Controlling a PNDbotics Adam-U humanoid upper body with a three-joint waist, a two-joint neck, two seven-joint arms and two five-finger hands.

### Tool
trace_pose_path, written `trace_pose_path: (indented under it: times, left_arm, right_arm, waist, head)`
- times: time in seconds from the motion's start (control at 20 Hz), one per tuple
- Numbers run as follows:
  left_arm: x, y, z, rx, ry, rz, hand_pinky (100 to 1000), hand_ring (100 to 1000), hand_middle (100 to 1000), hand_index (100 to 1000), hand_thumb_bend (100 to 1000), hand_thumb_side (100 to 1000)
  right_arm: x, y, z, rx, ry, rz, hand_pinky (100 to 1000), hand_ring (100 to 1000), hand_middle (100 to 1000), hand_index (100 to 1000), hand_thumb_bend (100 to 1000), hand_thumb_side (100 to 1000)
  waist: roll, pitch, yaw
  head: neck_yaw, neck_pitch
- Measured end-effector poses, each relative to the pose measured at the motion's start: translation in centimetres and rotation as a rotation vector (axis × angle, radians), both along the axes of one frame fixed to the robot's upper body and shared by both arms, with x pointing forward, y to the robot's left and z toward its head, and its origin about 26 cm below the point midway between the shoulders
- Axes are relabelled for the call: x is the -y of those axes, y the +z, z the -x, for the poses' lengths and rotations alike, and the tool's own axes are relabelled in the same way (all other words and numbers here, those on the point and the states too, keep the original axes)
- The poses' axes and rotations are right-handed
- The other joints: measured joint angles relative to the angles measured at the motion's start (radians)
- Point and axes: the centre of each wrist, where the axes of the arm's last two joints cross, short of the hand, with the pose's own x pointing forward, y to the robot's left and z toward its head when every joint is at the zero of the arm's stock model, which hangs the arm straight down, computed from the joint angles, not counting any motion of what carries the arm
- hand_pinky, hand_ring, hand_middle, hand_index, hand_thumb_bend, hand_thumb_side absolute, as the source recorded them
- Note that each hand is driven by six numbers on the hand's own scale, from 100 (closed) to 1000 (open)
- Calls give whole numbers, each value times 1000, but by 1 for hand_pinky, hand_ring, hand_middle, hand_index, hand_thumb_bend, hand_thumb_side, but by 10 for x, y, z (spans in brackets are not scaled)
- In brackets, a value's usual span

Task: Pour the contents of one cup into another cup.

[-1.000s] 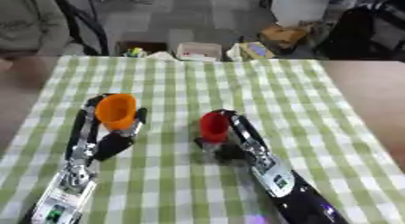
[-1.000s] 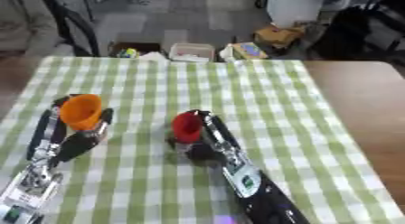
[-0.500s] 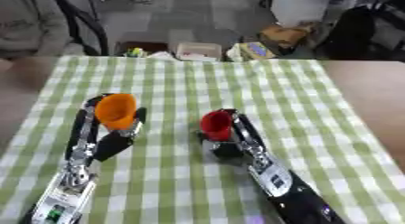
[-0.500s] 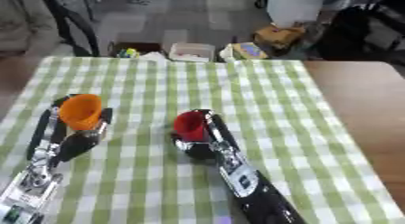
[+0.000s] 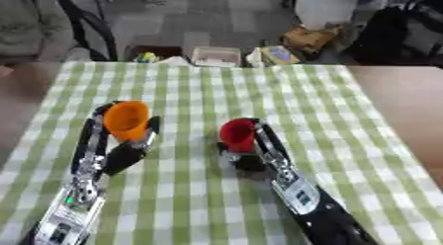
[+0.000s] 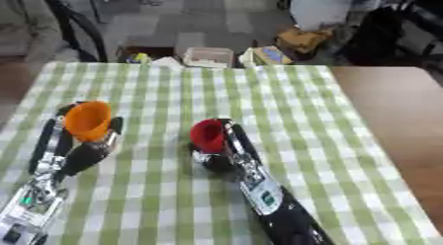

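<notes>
An orange cup (image 5: 126, 120) sits between the fingers and thumb of my left hand (image 5: 121, 152) on the left of the checked table; the fingers curl round it. A red cup (image 5: 237, 134) is held by my right hand (image 5: 251, 157) near the table's middle, its mouth tipped toward the camera and slightly left. The two cups stand apart, with a strip of cloth between them. I cannot see what either cup holds.
The green-and-white checked tablecloth (image 5: 199, 96) covers the table. Bare brown tabletop (image 5: 402, 96) shows at the right. Beyond the far edge lie a chair (image 5: 86, 26), a white tray (image 5: 216, 55), boxes (image 5: 303, 39) and bags on the floor.
The right hand and red cup have risen a little and shifted slightly; the left hand and orange cup stay about where they were.
</notes>
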Motion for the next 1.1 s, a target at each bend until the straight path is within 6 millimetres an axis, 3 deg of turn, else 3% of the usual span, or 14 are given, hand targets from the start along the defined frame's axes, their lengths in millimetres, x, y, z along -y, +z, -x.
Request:
trace_pose_path:
  times: [0.6,0.85,1.1]
  left_arm:
    - [-8,32,-2,32,-55,-73,417,505,417,636,100,302]
    - [-4,53,-5,60,-103,-138,417,503,416,633,100,290]
    - [0,61,-7,71,-126,-182,417,501,415,631,100,281]
  right_arm:
    - [-12,9,9,13,216,93,568,427,366,584,100,100]
    - [-23,8,14,18,348,158,566,425,364,582,100,100]
    - [-34,18,18,29,450,160,567,426,365,582,100,100]
  waist:
    - [0,-9,-5]
    - [-1,-10,-8]
    - [-4,-10,-10]
  head:
    - [-3,0]
    - [-5,0]
    - [-8,-2]
